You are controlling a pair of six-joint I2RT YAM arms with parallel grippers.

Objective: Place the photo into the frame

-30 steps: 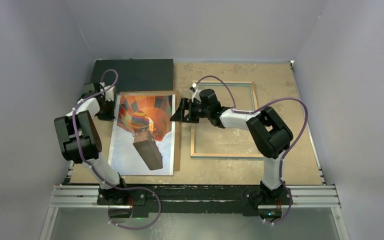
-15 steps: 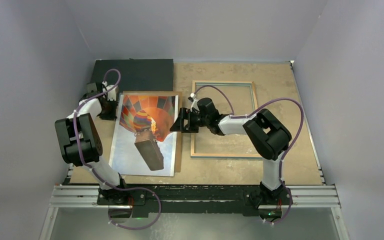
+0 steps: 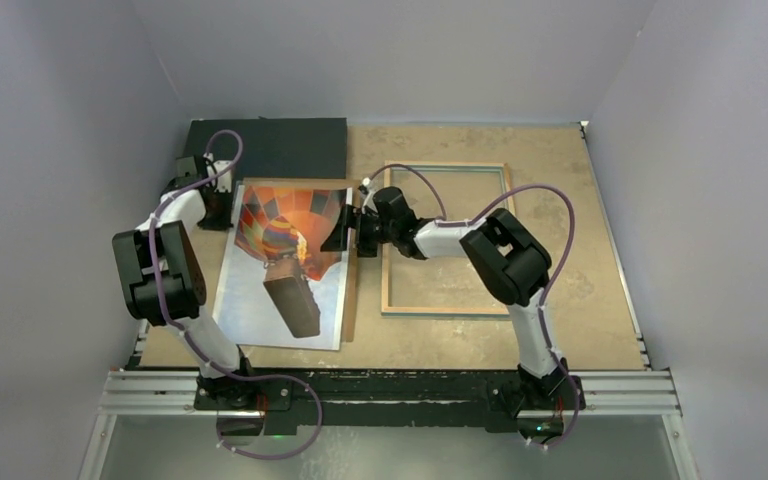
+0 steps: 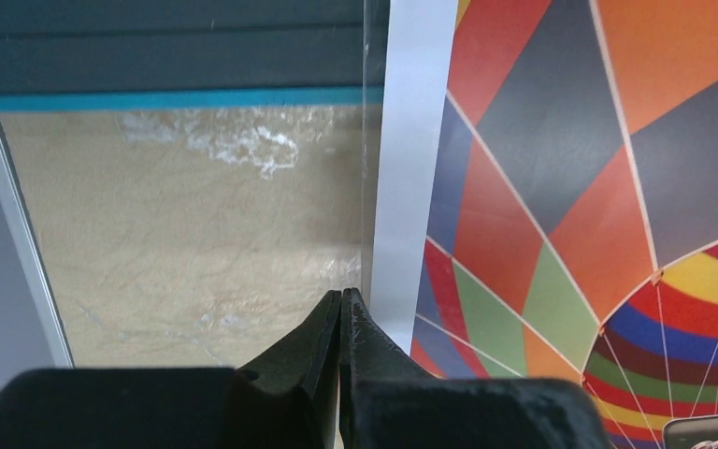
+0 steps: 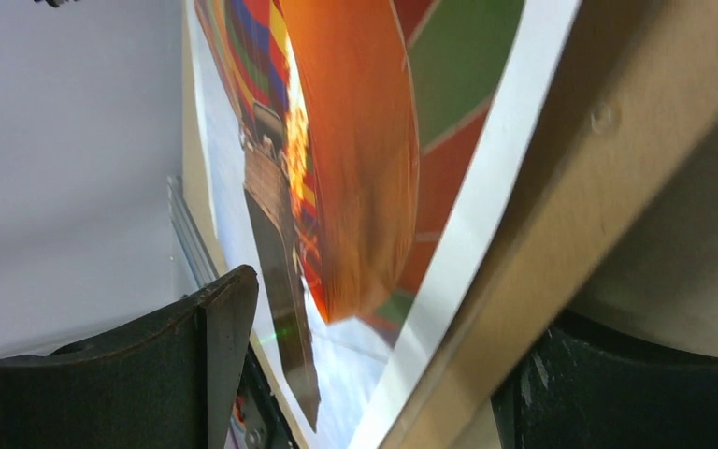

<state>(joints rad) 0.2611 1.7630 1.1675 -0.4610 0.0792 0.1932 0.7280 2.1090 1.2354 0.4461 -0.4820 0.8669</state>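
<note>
Beneath right gripper [image 3: 336,232], photo [image 3: 260,300] edge (hidden)

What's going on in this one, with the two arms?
The right claw, open, straddles the right edge of the photo and the brown board under it. The left claw is shut at the photo's left edge; whether it pinches anything is unclear. The frame lies empty on the table, to the right of the photo, so the photo is not yet in.
</note>
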